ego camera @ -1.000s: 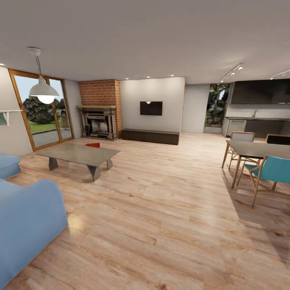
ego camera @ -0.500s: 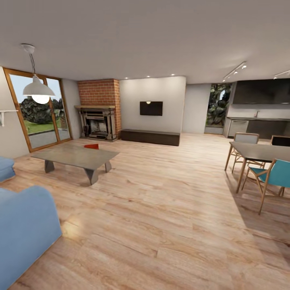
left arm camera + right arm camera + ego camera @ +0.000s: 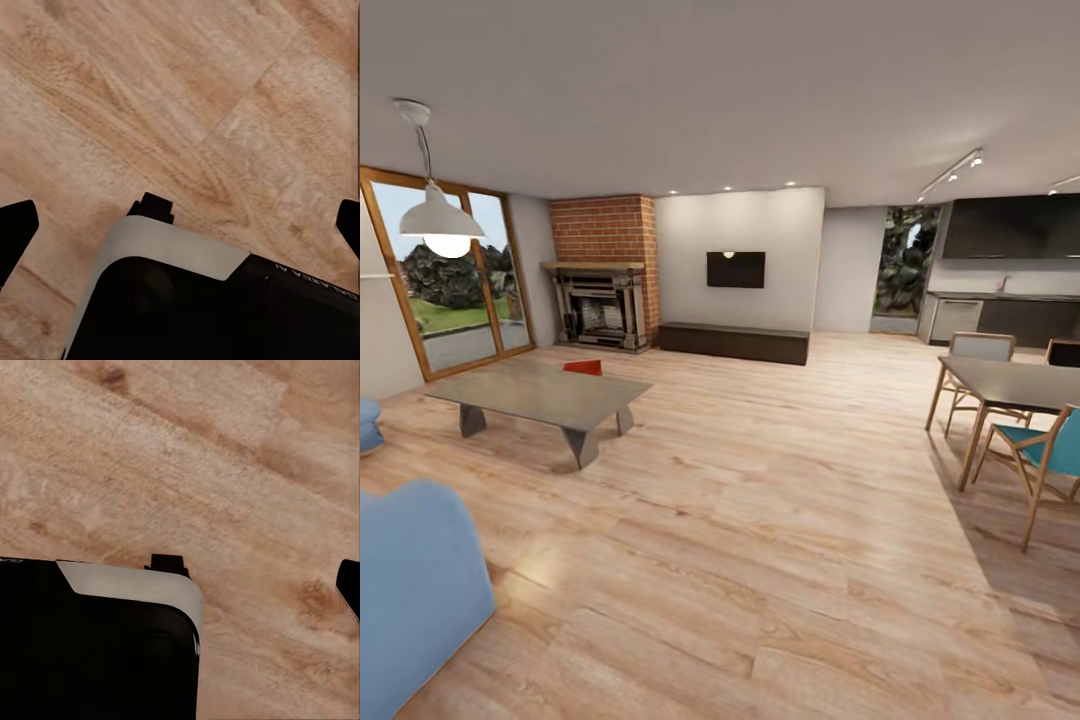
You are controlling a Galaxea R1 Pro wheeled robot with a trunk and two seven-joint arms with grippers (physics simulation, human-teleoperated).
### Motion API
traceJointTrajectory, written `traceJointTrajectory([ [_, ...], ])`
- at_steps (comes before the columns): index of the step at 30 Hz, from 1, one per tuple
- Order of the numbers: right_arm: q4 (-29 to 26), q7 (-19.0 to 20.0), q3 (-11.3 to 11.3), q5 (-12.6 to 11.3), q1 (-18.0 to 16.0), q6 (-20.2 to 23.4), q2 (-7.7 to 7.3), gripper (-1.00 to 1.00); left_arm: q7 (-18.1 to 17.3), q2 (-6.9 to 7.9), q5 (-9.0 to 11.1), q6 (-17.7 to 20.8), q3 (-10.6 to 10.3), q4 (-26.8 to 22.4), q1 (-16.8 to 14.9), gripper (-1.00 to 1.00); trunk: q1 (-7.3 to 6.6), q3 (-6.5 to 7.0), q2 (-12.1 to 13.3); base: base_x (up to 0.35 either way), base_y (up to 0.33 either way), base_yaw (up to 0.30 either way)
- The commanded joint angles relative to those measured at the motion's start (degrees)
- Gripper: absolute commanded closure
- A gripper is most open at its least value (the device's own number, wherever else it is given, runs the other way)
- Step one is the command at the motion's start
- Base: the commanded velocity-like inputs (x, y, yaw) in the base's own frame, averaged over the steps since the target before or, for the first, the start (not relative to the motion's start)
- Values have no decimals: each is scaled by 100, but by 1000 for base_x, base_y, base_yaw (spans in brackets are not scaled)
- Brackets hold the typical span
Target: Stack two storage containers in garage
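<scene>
In the head view one red-orange storage container (image 3: 583, 367) stands on the living room's wood-plank flooring behind the grey coffee table (image 3: 540, 394), which hides its lower part. In the left wrist view my left gripper (image 3: 180, 225) hangs open over the planks, its dark fingertips (image 3: 15, 231) at the two side edges, above the robot's black base (image 3: 210, 307). The right wrist view shows my right gripper (image 3: 184, 585) over the same flooring, one fingertip (image 3: 349, 585) at the frame's edge, spread wide with nothing between.
A blue sofa (image 3: 410, 580) sits near left. A dining table (image 3: 1015, 382) with chairs (image 3: 1045, 455) stands at the right. Brick fireplace (image 3: 603, 270), low TV bench (image 3: 734, 340) and glass doors (image 3: 445, 290) line the far side. Open plank floor (image 3: 760, 500) lies ahead.
The whole head picture has shifted: the camera moved straight forward, so sofa and coffee table slid left. More of the red container shows above the table.
</scene>
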Motion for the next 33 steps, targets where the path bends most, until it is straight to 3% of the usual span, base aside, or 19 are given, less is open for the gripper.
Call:
traceJointTrajectory([
  [1, 17, -10, 51, -52, -7, -32, 3, -100, 12, -2, 2, -16, 44, 1, -4, -100, 4, -7, -4, 322, 0, 0],
  [33, 17, -10, 47, -52, -7, -31, 3, -100, 12, -2, 2, -47, 43, 1, -4, -100, 4, -7, -4, 322, 0, 0],
])
